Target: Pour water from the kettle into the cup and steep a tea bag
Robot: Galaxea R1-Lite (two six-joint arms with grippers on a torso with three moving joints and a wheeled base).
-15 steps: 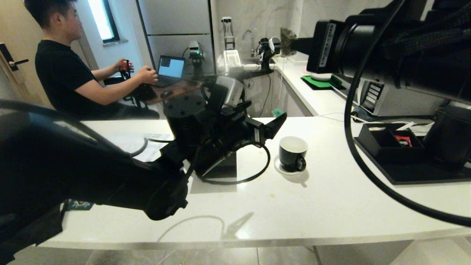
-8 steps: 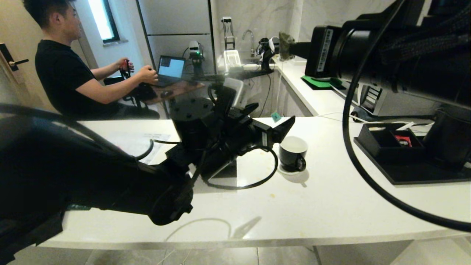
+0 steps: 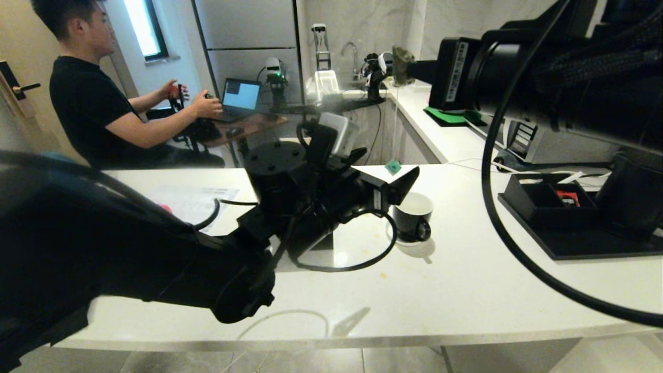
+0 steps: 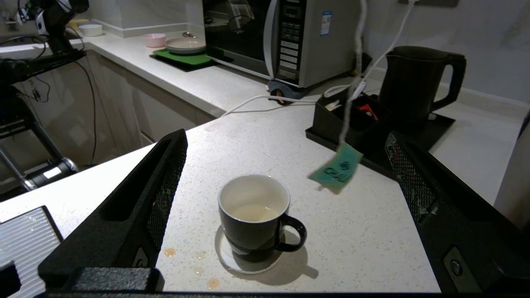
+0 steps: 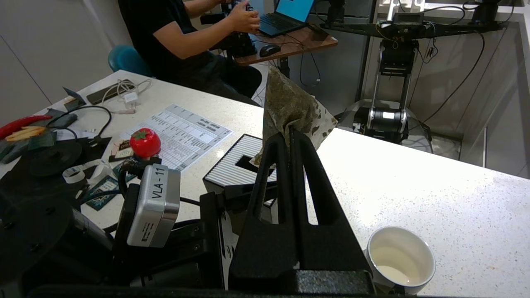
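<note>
White speckled desk (image 3: 466,280) carries the small glossy black cup (image 4: 253,219), where the gaping left claw (image 4: 285,194) could knock it, while the right claw (image 5: 290,140), pinched on the damp tea bag (image 5: 294,107), might drip or miss.

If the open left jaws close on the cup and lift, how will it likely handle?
The cup looks rigid and glossy, so probably slippery. Liquid inside could slosh if tilted. It sits loose on its saucer, which would likely stay behind on the counter.
</note>
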